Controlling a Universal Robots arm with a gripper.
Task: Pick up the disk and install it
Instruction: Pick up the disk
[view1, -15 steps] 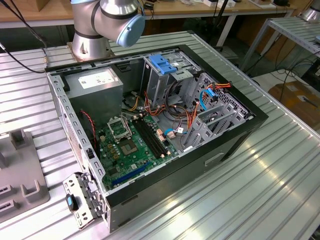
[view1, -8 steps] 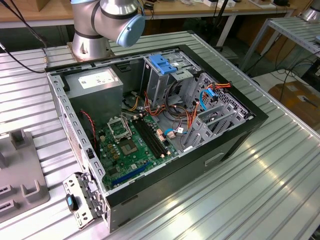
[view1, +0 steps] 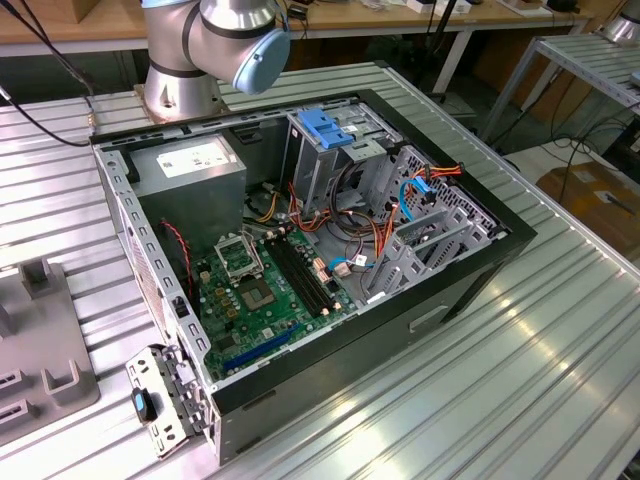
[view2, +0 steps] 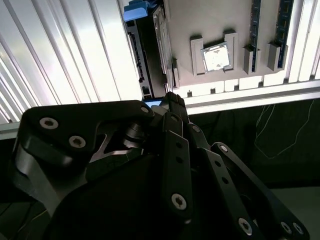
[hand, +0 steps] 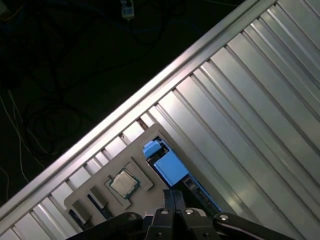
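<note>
The disk (hand: 169, 167) stands on edge in a slot of a grey holder tray (hand: 145, 137), with its blue plastic end and a blue rail showing. In the second wrist view the disk (view2: 145, 60) appears as a dark narrow body with a blue cap. My gripper (hand: 173, 196) hovers above the disk's end with its black fingers pressed together and nothing between them; the gripper (view2: 172, 100) looks the same in the second wrist view. The open computer case (view1: 480, 270) lies on the table with its metal drive cage (view1: 320, 160) under a blue latch.
A processor chip (view2: 216, 57) sits in a pocket of the tray (view1: 40, 340), beside several small slots. The grey power-supply box (view1: 190, 165) and the green motherboard (view1: 265, 290) lie inside the case. The ribbed metal table (view1: 500, 380) drops off to a dark floor with cables.
</note>
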